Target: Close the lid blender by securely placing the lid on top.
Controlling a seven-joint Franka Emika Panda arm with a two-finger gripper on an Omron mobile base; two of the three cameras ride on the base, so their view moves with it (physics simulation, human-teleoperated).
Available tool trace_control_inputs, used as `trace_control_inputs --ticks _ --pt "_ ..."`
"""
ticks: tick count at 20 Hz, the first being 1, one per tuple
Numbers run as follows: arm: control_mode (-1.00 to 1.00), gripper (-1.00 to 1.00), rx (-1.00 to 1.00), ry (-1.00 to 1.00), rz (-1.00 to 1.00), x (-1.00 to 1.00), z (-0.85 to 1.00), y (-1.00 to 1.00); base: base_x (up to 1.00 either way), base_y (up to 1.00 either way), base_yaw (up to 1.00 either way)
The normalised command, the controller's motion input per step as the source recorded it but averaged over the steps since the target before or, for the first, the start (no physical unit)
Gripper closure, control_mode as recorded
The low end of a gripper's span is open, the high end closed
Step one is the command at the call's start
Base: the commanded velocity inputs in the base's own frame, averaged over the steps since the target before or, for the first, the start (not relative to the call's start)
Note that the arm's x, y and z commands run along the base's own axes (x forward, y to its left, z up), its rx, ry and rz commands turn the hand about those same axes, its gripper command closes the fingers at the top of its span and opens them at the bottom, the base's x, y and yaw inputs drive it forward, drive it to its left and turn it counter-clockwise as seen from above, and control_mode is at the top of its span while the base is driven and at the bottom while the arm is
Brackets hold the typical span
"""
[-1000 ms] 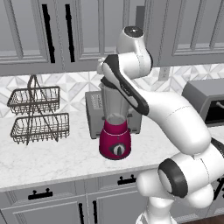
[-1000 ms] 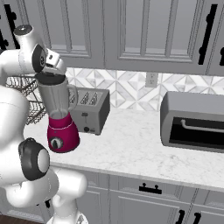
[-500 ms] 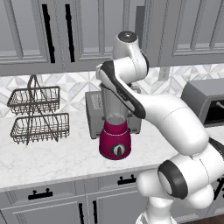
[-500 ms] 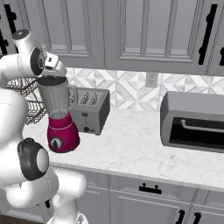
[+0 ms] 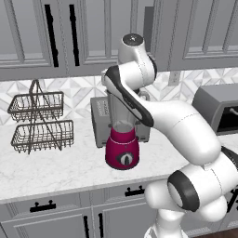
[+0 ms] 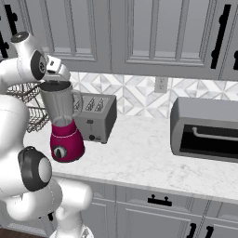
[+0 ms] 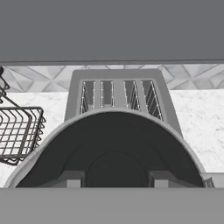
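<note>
Blender [image 6: 62,125] is standing on the marble counter [image 6: 139,162], magenta base toward the front edge, clear jar upright, handle facing the toaster [image 6: 95,117] just behind. We are seeing a dark lid [image 7: 114,153] sitting across the jar mouth. Gripper [image 6: 55,69] is hovering right above the rim; its opening we cannot tell. Wire basket rack [image 5: 39,122] is standing apart; toaster oven [image 6: 204,130] at the far end.

The blender, a tall clear grey jar [image 6: 58,103] on a rounded magenta base [image 6: 66,143] with a round dial, stands upright on the white marbled bench [image 6: 139,158]. Its side handle [image 6: 77,102] points toward the backsplash side. From the hand view, a dark round lid [image 7: 114,153] sits across the jar's mouth.
</note>
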Motion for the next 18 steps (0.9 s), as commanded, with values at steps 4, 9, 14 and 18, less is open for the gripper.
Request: trace_control_inputs --ticks 4,9,14,18 --pt "-1.00 -1.00 -0.03 0.00 0.00 -0.04 -0.33 0.00 0.00 0.00 0.00" --pt "-1.00 -1.00 -0.02 0.00 0.01 -0.22 -0.31 -0.08 0.00 0.00 0.00" --pt "-1.00 -1.00 -0.02 0.00 0.01 -0.49 -0.29 -0.11 0.00 0.00 0.00" --pt "-1.00 -1.00 -0.04 0.00 0.03 -0.82 -0.22 0.00 0.00 0.00 0.00"
